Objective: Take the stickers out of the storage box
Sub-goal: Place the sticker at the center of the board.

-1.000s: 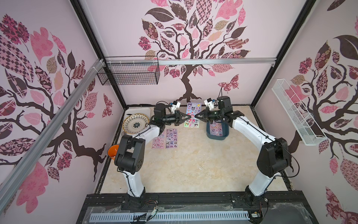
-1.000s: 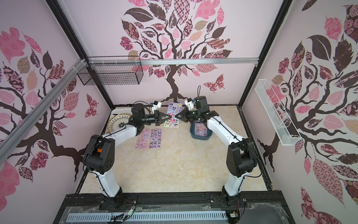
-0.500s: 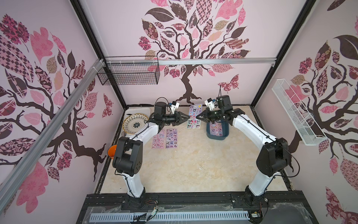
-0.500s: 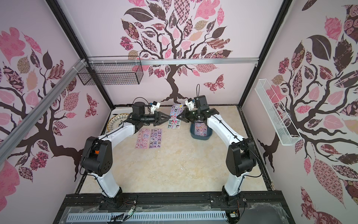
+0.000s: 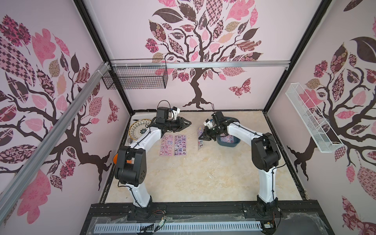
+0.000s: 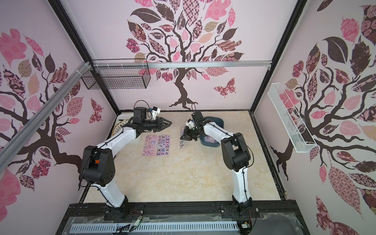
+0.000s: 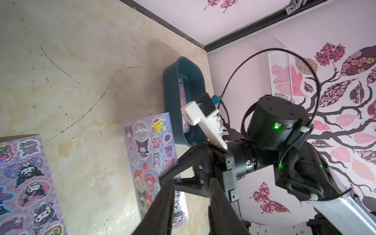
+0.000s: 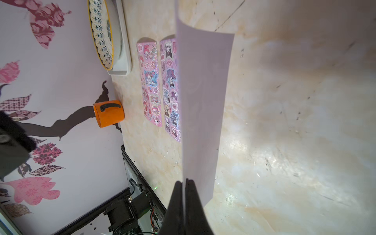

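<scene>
- Toward the back of the table, a little right of the middle, the box (image 5: 234,145) is seen partly under the right arm, and more stickers (image 5: 226,139) lie flat inside it; this is shown in both top views.
- Just beside the box, on the side toward the middle of the table, one held sheet (image 5: 200,142) is pinched at an edge by the right gripper (image 5: 201,139).
- The right jaws are pressed together on the held sheet (image 8: 203,101), as shown in the right wrist view. The sheet's plain white back is turned to that camera.
- The held sheet (image 7: 148,146) is kept on edge, outside the box, with its printed face toward the left arm. Whether its lower end touches the table cannot be told.
- A pink sheet (image 5: 166,144) and a purple sheet (image 5: 180,144) are laid flat on the table, side by side with their long edges nearly touching. They are well apart from the box and nearer the left arm.
- The left gripper (image 5: 189,123) is held above the far part of the table, beyond those two sheets, and is pointed toward the right gripper.
- The left jaws are parted by a narrow gap, and nothing is held between the fingers (image 7: 162,209).
- A patterned plate (image 5: 139,130) is set on a white tray (image 8: 126,50) at the far left.
- An orange cup (image 8: 108,113) is placed by the left wall.
</scene>
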### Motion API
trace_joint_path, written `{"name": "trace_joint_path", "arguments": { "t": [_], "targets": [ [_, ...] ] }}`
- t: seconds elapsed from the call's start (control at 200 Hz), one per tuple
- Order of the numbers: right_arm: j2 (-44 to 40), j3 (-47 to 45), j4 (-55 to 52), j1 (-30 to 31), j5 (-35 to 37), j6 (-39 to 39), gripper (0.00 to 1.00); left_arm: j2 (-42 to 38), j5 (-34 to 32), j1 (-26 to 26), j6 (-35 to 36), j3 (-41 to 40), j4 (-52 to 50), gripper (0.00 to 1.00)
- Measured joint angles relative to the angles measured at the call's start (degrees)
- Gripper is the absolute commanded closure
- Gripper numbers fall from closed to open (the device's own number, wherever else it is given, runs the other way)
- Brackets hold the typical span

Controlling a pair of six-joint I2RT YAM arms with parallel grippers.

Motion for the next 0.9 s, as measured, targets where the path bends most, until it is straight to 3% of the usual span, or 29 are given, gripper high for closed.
{"name": "trace_joint_path", "arguments": {
  "t": [0.215, 0.67, 0.9],
  "targets": [
    [3.63, 1.33, 1.29, 1.81, -2.56, -0.33, 1.0, 0.0, -0.04, 0.0, 0.39, 0.0, 0.0, 0.66],
    [5.53, -2.97, 0.0, -2.99, 2.56, -3.82, 1.0, 0.0, 0.02, 0.0, 0.37, 0.0, 0.02, 0.65],
    [6.88, -2.95, 1.7, -1.84, 4.37, -2.56, 1.0, 0.0, 0.22, 0.0, 0.37, 0.0, 0.04, 0.65]
  ]
}}
